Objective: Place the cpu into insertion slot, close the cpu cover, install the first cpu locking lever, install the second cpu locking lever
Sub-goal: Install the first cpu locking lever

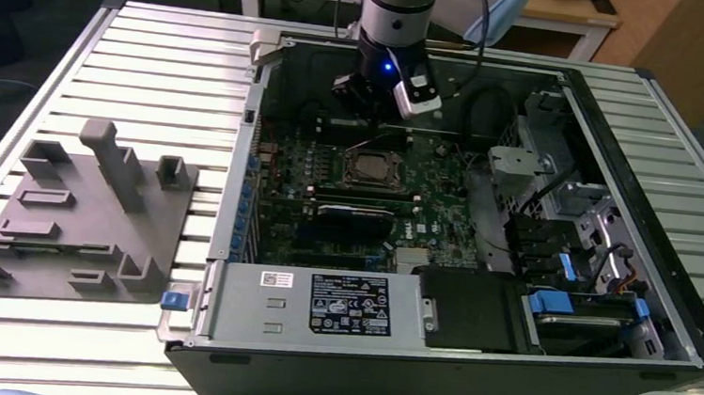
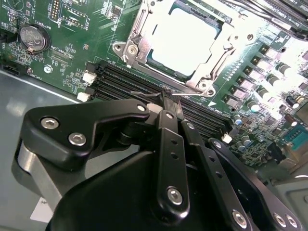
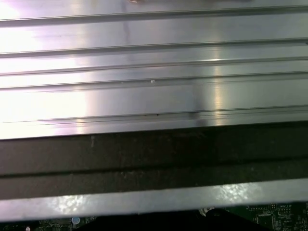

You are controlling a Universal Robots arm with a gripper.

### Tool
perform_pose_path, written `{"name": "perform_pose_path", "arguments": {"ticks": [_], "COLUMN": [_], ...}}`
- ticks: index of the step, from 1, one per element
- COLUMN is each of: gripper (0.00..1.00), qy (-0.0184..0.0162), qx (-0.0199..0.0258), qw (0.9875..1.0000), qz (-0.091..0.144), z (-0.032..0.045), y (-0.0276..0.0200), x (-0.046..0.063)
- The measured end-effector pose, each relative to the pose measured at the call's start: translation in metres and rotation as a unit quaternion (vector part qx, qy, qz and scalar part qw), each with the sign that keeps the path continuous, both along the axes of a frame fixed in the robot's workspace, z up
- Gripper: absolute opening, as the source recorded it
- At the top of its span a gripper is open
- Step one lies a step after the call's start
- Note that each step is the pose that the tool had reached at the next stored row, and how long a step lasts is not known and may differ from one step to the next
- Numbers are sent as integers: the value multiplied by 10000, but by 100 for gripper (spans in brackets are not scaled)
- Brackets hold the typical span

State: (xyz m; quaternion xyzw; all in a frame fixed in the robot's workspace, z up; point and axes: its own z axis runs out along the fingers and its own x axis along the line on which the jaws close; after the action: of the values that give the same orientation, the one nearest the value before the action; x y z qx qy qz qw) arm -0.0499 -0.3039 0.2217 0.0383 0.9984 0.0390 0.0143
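At the insertion slot's (image 2: 131,49) rim, we are holding the gripper (image 2: 168,99), pinched closed, against a locking lever (image 2: 144,94), likely to latch it.

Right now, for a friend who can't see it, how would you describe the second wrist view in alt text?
A black gripper, fingers closed together, has its tip at a thin wire lever on a green circuit board. Just beyond, a bright square chip sits inside a silvery metal frame.
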Motion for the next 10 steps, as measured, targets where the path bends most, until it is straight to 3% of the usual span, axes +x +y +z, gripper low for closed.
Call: {"name": "perform_pose_path", "arguments": {"ticks": [10], "gripper": [11], "qy": [1], "qx": [-1], "qw": [10000], "qz": [-4], "z": [-29], "y": [0], "x": [12]}}
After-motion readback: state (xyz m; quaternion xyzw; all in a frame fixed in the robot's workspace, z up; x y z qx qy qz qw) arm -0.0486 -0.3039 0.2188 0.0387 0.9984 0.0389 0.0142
